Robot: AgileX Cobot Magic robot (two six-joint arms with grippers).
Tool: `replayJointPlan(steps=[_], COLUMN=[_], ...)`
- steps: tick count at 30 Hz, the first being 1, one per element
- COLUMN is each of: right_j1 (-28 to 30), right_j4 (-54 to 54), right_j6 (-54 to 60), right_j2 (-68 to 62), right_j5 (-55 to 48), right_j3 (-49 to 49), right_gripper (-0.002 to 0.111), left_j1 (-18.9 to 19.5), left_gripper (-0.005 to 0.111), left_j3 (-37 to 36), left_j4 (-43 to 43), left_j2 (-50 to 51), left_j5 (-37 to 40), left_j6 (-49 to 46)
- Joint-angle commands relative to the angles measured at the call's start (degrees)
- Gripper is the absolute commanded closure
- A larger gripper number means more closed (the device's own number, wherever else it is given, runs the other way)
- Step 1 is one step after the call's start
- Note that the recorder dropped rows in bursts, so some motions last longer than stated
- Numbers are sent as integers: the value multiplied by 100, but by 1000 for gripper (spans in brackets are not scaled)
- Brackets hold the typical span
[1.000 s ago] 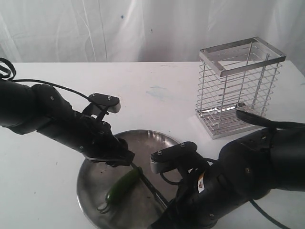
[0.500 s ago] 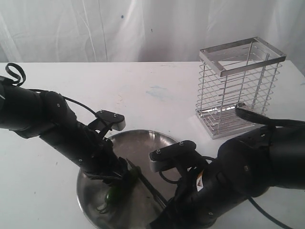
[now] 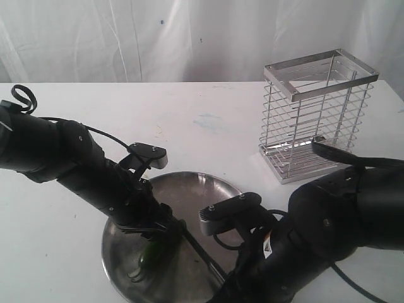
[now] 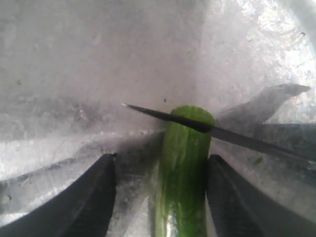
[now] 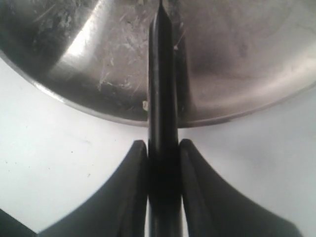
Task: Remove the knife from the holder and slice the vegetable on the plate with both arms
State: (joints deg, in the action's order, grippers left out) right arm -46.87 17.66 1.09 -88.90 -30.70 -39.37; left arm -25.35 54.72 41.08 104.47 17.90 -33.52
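The green vegetable lies on the steel plate, its cut end facing the knife. My left gripper is open and straddles it: one finger is against its side, the other finger stands apart. The knife rests its thin dark blade across the vegetable's end. In the right wrist view my right gripper is shut on the knife at the handle, just outside the plate rim. In the exterior view the left gripper hides most of the vegetable.
The silver wire holder stands empty at the back right of the white table. The plate sits at the front, with both bulky black arms crowded over it.
My left arm has come down and forward onto the plate, so its fingers now sit either side of the vegetable. The knife and right arm have barely shifted.
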Motion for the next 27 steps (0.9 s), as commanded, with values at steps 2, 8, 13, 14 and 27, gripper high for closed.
replayJointPlan(steps=[2,8,13,14,27], right_j1=[-8,-8,-8,-8,-8], right_j4=[-97,-255,-453,-498,-988], right_j6=[36,18,-25,-23,-165], right_j2=[-1,-1,-41,-83,-884], right_j5=[-280,-410,-625,-705,-1296], right_j3=[-25,-41,-407,-491,-1402], right_gripper=[108,108,108,108,108], left_j1=[1,1,1,1,1], left_gripper=[48,48,48,48,48], left_j3=[-100,-100,-100,-100,-100], left_j4=[-171,-171,-134,-135,-124], left_j2=[220,220,220,220,220], left_j5=[-125,-125,-123,-108,18], left_j6=[51,51,51,51,51])
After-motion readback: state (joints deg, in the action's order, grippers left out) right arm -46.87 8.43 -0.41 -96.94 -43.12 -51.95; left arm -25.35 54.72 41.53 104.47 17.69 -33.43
